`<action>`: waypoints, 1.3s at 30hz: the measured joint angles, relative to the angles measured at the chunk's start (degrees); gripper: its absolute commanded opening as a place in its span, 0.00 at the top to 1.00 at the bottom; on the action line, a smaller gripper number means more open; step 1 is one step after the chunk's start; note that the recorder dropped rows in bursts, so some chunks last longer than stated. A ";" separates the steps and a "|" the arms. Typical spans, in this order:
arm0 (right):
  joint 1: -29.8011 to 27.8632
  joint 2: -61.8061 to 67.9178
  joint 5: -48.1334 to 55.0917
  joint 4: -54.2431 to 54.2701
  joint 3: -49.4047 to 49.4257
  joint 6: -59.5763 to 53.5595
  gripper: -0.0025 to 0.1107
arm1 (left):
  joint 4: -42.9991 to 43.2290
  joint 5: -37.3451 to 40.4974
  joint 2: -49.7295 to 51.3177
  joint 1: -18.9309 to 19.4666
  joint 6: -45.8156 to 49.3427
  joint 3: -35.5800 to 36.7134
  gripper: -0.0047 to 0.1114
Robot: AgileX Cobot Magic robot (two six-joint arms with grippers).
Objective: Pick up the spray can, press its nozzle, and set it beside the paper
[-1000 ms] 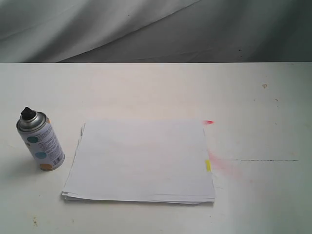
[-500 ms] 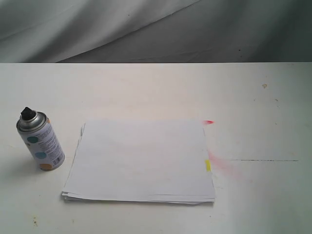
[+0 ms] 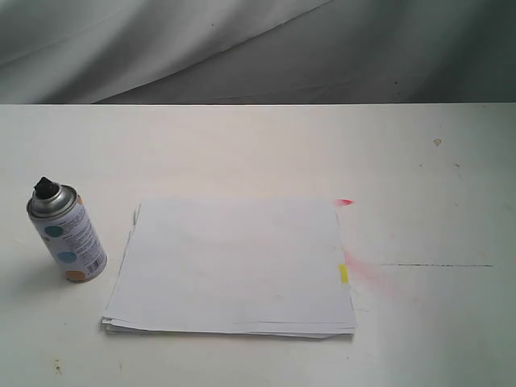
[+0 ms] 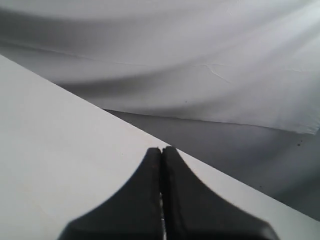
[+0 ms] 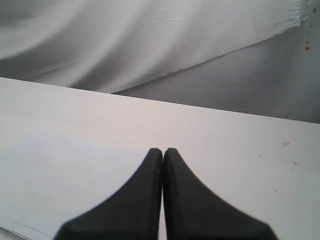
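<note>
The silver spray can stands upright on the white table at the left, its white label showing teal and orange dots. Its small black nozzle sits on top. Just right of it lies the paper, a thin white stack with a yellow tab and pink-red smudges along its right side. Neither arm shows in the exterior view. My left gripper is shut and empty over bare table. My right gripper is also shut and empty, above the paper's edge.
The white table ends at a far edge backed by a grey draped cloth. A thin dark line and a few small marks lie on the table's right part.
</note>
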 measured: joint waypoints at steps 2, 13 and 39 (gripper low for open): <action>0.00 0.00 0.00 0.00 0.00 0.00 0.98 | 2.84 4.99 0.38 0.00 -0.28 -4.68 0.96; 0.00 0.00 0.00 0.00 0.00 0.00 0.98 | 4.30 51.74 28.71 0.00 17.51 -46.80 0.96; 0.00 0.00 0.00 0.00 0.00 0.00 0.98 | -8.96 19.78 39.33 -10.19 23.39 -11.53 0.96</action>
